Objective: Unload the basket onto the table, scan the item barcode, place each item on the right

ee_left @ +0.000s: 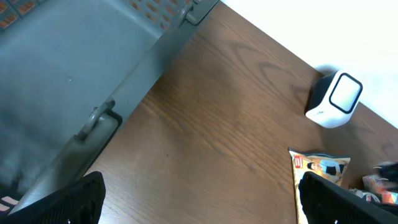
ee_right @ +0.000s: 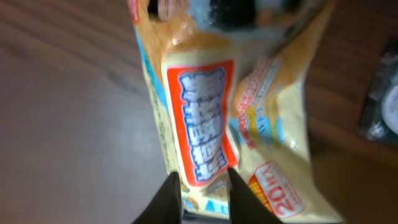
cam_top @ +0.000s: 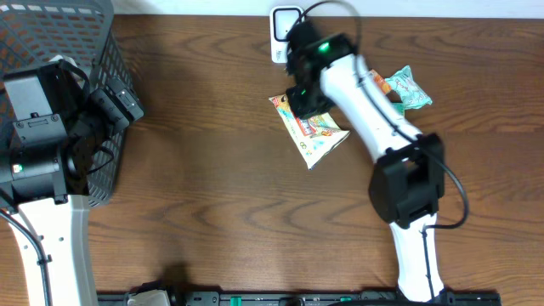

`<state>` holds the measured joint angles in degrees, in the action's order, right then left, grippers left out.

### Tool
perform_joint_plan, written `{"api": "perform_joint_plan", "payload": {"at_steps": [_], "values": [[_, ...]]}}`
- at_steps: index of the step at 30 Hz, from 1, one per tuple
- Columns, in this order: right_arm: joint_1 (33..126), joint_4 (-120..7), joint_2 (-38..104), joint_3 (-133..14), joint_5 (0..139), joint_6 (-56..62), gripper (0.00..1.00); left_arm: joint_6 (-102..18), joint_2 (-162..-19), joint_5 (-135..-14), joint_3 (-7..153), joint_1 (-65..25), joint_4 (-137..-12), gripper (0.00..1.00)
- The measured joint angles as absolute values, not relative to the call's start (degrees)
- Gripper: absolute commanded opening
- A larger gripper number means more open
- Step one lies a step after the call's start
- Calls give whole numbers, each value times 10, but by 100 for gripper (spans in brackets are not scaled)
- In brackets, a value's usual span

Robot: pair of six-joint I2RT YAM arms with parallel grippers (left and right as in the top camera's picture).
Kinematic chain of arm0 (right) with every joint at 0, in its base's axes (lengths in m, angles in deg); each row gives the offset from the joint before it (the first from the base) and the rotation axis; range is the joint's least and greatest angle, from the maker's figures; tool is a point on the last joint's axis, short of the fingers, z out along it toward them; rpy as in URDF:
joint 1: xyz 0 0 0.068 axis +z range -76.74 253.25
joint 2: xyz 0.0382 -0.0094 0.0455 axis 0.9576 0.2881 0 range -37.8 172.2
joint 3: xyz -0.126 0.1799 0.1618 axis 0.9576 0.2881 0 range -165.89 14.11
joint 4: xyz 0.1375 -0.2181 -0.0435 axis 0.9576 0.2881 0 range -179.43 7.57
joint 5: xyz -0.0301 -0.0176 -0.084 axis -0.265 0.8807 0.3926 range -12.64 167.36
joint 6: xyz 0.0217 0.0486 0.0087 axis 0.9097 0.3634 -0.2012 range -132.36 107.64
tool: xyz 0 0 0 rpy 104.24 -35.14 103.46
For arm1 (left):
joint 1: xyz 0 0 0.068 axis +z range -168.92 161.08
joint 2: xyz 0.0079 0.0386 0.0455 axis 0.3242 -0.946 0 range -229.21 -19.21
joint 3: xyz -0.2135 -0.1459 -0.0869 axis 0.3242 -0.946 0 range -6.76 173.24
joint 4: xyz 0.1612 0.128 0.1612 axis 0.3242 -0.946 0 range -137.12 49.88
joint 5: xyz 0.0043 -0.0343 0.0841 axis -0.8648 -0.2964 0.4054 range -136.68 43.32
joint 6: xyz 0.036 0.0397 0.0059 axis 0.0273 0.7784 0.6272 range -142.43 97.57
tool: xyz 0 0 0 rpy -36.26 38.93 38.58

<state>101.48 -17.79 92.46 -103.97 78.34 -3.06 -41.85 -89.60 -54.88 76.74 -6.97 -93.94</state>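
A yellow-orange snack packet (cam_top: 321, 136) with a red-framed label lies on the brown table (cam_top: 204, 170), just below the white barcode scanner (cam_top: 283, 30). My right gripper (cam_top: 301, 100) reaches down toward the packet's upper end. In the right wrist view its two dark fingers (ee_right: 169, 196) hover above the packet (ee_right: 205, 112), holding nothing yet. My left gripper (ee_left: 202, 196) hovers wide open over the basket's right edge, holding nothing. From there I see the scanner (ee_left: 336, 99) and a corner of the packet (ee_left: 320, 167).
A grey mesh basket (cam_top: 110, 51) stands at the far left, its wall (ee_left: 74, 68) and inside filling the left part of the left wrist view. A teal packet (cam_top: 410, 87) lies right of my right arm. A dark wrapped item (ee_right: 380, 102) shows at the right wrist view's edge.
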Motion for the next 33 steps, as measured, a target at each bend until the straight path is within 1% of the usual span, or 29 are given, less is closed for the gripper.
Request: {"api": "perform_joint_plan", "payload": {"at_steps": [2, 4, 7, 9, 12, 14, 15, 17, 18, 19, 20, 21, 22, 28, 31, 33], "values": [[1033, -216, 924, -996, 814, -18, 19, -418, -896, -549, 767, -70, -940, 98], [1044, -255, 924, -947, 842, -10, 15, -418, -896, -549, 767, -70, -940, 98], [1045, -260, 924, -914, 880, 4, 5, -418, -896, -549, 767, -70, -939, 98], [1045, -251, 922, -914, 897, 12, 4, -418, -896, -549, 767, -69, -939, 98], [1044, -217, 921, -921, 914, 19, 9, -418, -896, -549, 767, -70, -939, 98], [1042, -180, 921, -939, 918, 22, 20, -418, -896, -549, 767, -70, -939, 98], [1041, -167, 921, -949, 919, 22, 23, -418, -896, -549, 767, -70, -939, 98], [1038, -135, 920, -988, 924, 19, 24, -419, -896, -549, 767, -69, -939, 98], [1036, -125, 916, -1005, 925, 16, 22, -418, -896, -549, 767, -70, -939, 98], [1034, -120, 910, -1019, 926, 11, 14, -418, -896, -549, 767, -70, -939, 97], [1034, -120, 905, -1028, 927, 7, 8, -418, -896, -549, 767, -70, -939, 98], [1032, -124, 900, -1033, 928, 7, 4, -418, -896, -549, 767, -70, -939, 98], [1031, -143, 892, -1037, 928, -1, 1, -418, -896, -549, 767, -70, -939, 98], [1030, -230, 889, -1019, 928, -1, 1, -418, -896, -549, 767, -70, -939, 98], [1027, -276, 889, -985, 927, 0, 1, -418, -896, -549, 767, -70, -939, 98], [1022, -324, 889, -938, 919, 0, 1, -418, -896, -549, 767, -70, -940, 98]]}}
